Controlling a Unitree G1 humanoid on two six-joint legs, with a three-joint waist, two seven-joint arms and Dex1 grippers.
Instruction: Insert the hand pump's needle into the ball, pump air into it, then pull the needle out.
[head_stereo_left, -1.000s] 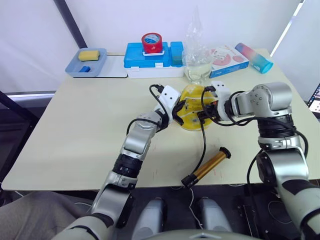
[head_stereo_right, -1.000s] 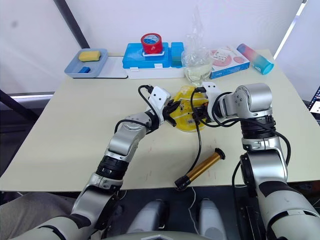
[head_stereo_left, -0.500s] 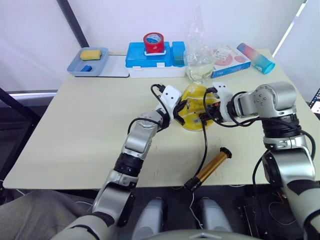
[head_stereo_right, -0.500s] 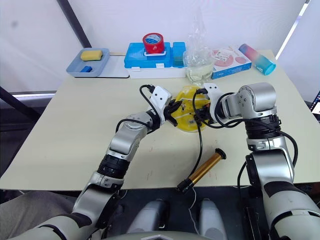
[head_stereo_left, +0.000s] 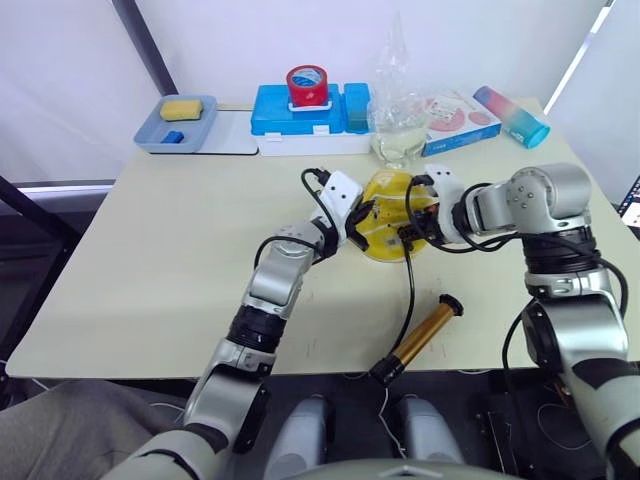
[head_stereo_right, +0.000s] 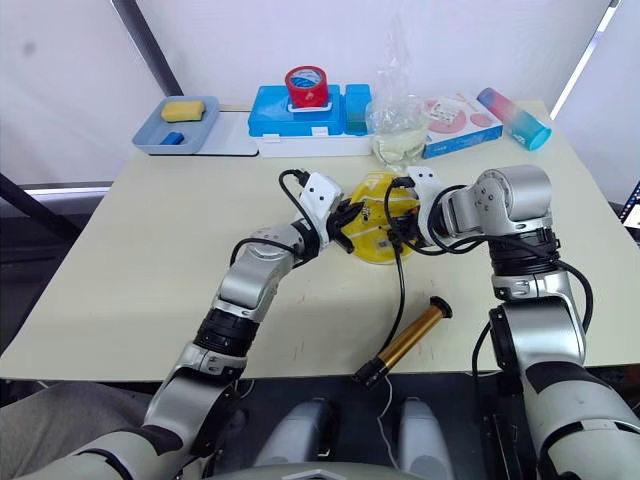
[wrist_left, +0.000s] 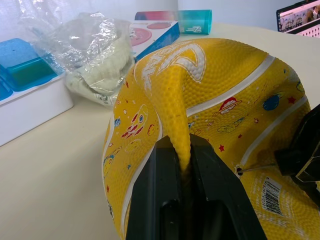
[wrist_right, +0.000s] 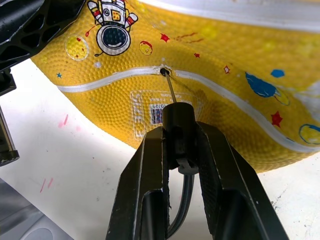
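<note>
The ball (head_stereo_left: 388, 222) lies limp and yellow on the table (head_stereo_left: 170, 260), with white seam lines and small space pictures. My left gripper (wrist_left: 183, 150) is shut on a raised fold of the ball (wrist_left: 225, 95) at its left side. My right gripper (wrist_right: 178, 131) is shut on the needle's black fitting. The thin metal needle (wrist_right: 170, 86) points at the ball (wrist_right: 250, 55), its tip at the small valve hole on a white seam. How deep it sits I cannot tell. The hand pump (head_stereo_left: 424, 331) lies near the table's front edge. Its black hose (head_stereo_left: 410, 285) runs up to my right gripper (head_stereo_left: 413, 230).
Along the back edge stand a grey tray (head_stereo_left: 150, 140) with a yellow sponge (head_stereo_left: 180, 108), a blue box (head_stereo_left: 275, 112) topped by a red tape roll (head_stereo_left: 307, 85), a clear plastic bag (head_stereo_left: 397, 125), a pink-and-white box (head_stereo_left: 458, 115) and a teal-pink bottle (head_stereo_left: 510, 115).
The camera view and the pump have shifted slightly. Both grippers and the ball stay nearly as they were.
</note>
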